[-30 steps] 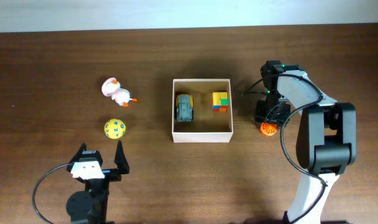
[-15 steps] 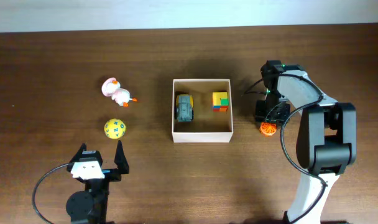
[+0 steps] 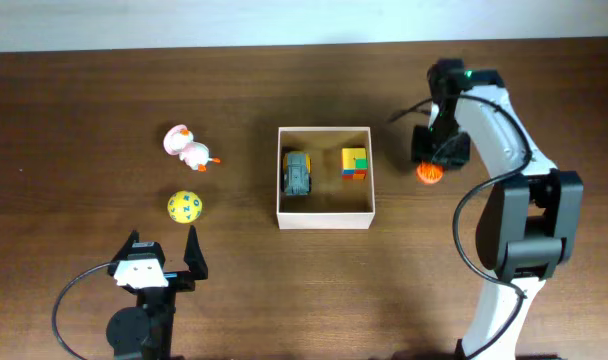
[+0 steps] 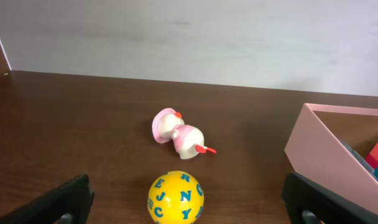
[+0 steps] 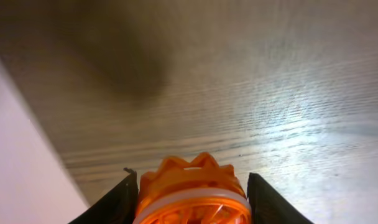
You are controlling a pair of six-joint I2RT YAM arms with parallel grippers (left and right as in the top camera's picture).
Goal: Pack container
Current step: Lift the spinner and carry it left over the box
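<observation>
**Right claw point(image 5: 193, 200) clamped on orange toy point(image 5: 189, 180)**

I've got it just right of the container point(image 3: 324, 222). Inside: a grey car point(image 3: 298, 173) and a coloured block point(image 3: 354, 162). Well left of the container: yellow ball point(image 3: 184, 207), pink duck point(image 3: 189, 148), and my left claw point(image 3: 164, 240), fingers spread wide, gripping nothing.

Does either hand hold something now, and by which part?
The right hand grips the orange toy by its two opposite sides. The left hand is open and holds nothing.
</observation>
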